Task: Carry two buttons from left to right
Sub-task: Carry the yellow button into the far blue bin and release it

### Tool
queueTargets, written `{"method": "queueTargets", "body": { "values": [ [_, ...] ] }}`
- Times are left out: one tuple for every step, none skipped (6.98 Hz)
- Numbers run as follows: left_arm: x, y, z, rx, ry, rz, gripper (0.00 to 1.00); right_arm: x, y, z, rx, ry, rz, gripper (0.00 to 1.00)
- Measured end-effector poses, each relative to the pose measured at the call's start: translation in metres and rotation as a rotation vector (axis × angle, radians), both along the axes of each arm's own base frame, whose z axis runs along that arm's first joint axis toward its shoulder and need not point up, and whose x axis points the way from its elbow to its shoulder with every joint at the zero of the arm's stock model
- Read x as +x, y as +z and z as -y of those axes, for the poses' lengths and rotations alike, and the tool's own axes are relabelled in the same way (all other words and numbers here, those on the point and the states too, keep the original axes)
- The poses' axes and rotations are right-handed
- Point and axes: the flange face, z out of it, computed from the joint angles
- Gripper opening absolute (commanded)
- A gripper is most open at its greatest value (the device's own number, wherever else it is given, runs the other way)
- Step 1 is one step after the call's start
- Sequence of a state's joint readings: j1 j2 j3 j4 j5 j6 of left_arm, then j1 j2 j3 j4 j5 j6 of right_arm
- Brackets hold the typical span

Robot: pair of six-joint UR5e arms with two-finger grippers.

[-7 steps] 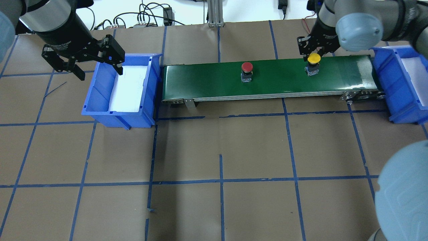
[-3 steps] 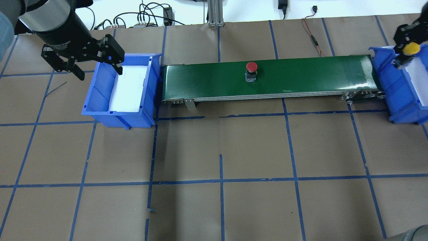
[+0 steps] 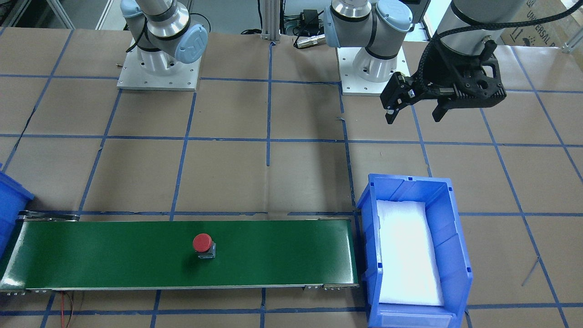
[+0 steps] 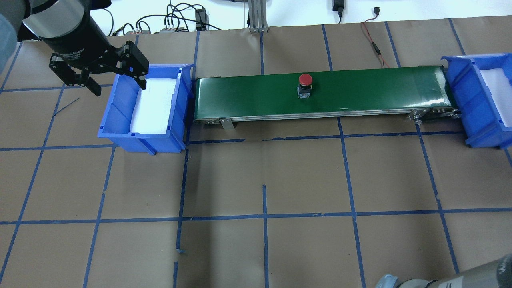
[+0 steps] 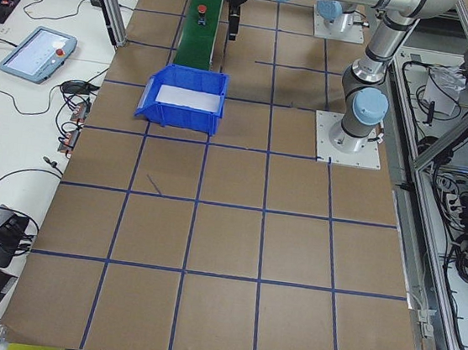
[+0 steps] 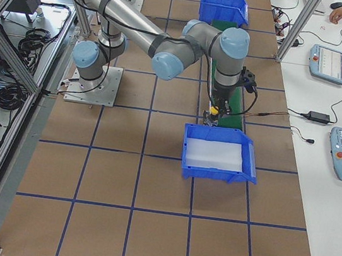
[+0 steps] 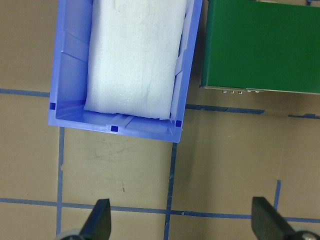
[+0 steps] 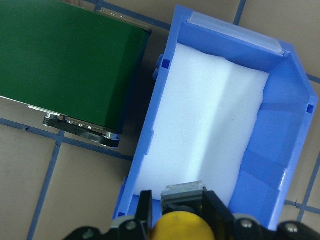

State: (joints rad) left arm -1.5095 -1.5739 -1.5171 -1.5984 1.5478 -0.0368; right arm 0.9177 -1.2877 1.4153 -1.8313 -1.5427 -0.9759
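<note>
A red button [image 4: 305, 79] [image 3: 202, 243] stands upright near the middle of the green conveyor belt [image 4: 380, 88] [image 3: 114, 255], with nothing touching it. The yellow button [image 8: 182, 227] is held in my right gripper [image 8: 181, 216], which is shut on its base above the near wall of the right blue bin [image 8: 280, 160] [image 4: 464, 92]. That gripper is outside the overhead view. My left gripper [image 4: 119, 86] [image 3: 413, 117] [image 7: 182, 225] is open and holds nothing, above the near edge of the left blue bin [image 4: 120, 116] [image 3: 451, 218].
Both bins are lined with white foam and hold nothing else that I can see. The belt runs between them. Brown paper with blue tape lines covers the table [image 4: 264, 180]. Cables lie along the far edge [image 4: 180, 20].
My right gripper lifted the yellow button off the belt and carried it right, out of the overhead view. The red button rode a little to the right on the belt. The left arm stayed put.
</note>
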Motion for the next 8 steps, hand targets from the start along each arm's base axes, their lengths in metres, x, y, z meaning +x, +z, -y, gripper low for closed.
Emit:
{"method": "queueTargets", "body": {
  "values": [
    [0.0, 0.0, 0.0, 0.0, 0.0, 0.0, 1.0, -0.02, -0.018, 0.006, 0.002, 0.017, 0.011, 0.1],
    [0.0, 0.0, 0.0, 0.0, 0.0, 0.0, 1.0, -0.037, -0.034, 0.018, 0.002, 0.031, 0.025, 0.1],
    [0.0, 0.0, 0.0, 0.0, 0.0, 0.0, 1.0, -0.05, -0.047, 0.031, 0.003, 0.045, 0.033, 0.1],
    [0.0, 0.0, 0.0, 0.0, 0.0, 0.001, 1.0, -0.058, -0.058, 0.04, 0.004, 0.054, 0.044, 0.11],
    [0.0, 0.0, 0.0, 0.0, 0.0, 0.0, 1.0, -0.062, -0.072, 0.047, 0.008, 0.057, 0.067, 0.11],
    [0.0, 0.0, 0.0, 0.0, 0.0, 0.0, 1.0, -0.063, -0.089, 0.05, 0.018, 0.055, 0.094, 0.11],
    [0.0, 0.0, 0.0, 0.0, 0.0, 0.0, 1.0, -0.062, -0.106, 0.05, 0.033, 0.053, 0.121, 0.11],
    [0.0, 0.0, 0.0, 0.0, 0.0, 0.0, 1.0, -0.06, -0.122, 0.049, 0.047, 0.052, 0.145, 0.11]
  ]
}}
